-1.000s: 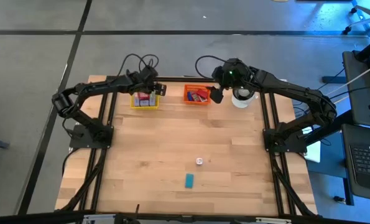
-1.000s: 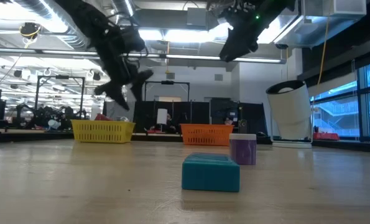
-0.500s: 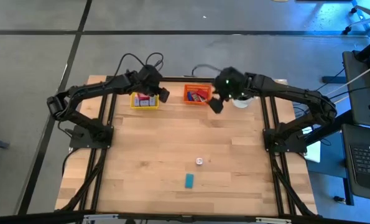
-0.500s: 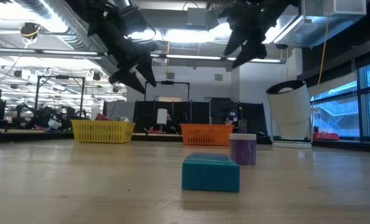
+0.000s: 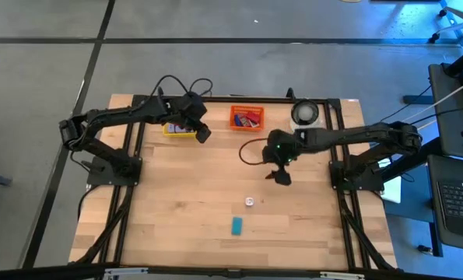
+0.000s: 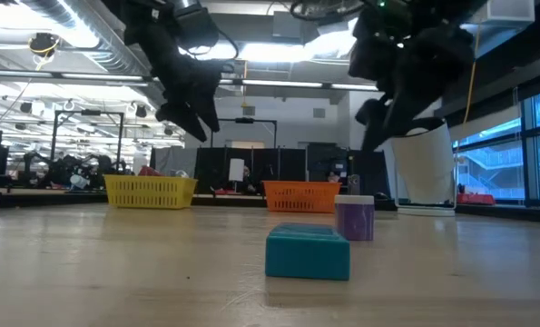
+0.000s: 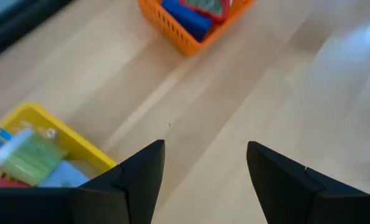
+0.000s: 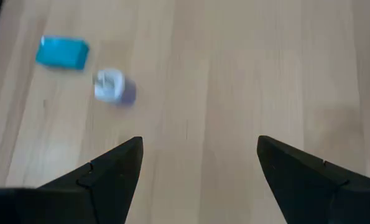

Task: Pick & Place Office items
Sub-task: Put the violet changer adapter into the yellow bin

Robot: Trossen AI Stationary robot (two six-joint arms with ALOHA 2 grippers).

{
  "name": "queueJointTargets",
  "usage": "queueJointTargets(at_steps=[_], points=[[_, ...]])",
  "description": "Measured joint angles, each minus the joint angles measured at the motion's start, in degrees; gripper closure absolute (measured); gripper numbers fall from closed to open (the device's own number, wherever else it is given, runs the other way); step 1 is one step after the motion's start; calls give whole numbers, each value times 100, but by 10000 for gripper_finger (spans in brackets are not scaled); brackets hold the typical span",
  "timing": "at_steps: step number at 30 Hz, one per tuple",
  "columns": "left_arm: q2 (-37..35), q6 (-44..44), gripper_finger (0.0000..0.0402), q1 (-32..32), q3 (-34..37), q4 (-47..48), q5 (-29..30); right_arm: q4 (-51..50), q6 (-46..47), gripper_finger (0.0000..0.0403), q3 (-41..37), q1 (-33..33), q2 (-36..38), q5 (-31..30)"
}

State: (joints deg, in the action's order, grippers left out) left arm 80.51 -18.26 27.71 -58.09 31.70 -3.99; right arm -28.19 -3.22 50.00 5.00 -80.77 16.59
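Most of the sorting looks done from where I stand: the yellow slatted plastic tray [image 5: 180, 128] and the orange slatted plastic tray [image 5: 246, 118] at the far edge of the pale wooden table [image 5: 177, 202] each hold several small coloured pieces. Two office items are left out on the bare wood near the front: a teal rectangular block [image 5: 237, 225] and, just beyond it, a small pale lilac cylinder with a white top [image 5: 250, 201]. The right gripper [image 5: 281, 176] hangs above the table's middle, fingers spread wide and empty, facing those two pieces. The left gripper [image 5: 203, 134] hovers beside the yellow tray, only partly open and holding nothing.
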Motion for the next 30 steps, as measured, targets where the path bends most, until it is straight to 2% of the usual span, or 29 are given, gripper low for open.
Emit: queueJointTargets(at_steps=[3,7,16,19,22,30], points=[[0,-123,178,-139,39,-14,207,755,84,85,-342,-141,2,-156],[0,-620,179,-284,46,-39,442,1135,-60,85,-698,-337,2,-215],[0,-1911,179,-847,46,-39,441,2410,-116,86,-1403,-1154,2,-217],[0,-2161,179,-1086,46,-39,441,2762,-291,86,-1492,-1455,-27,-522],[0,-2397,179,-1330,46,-52,453,3150,-326,86,-1495,-1676,-204,-885],[0,-2895,179,-1859,46,-74,848,4416,-330,86,-1495,-2016,-1065,-795]])
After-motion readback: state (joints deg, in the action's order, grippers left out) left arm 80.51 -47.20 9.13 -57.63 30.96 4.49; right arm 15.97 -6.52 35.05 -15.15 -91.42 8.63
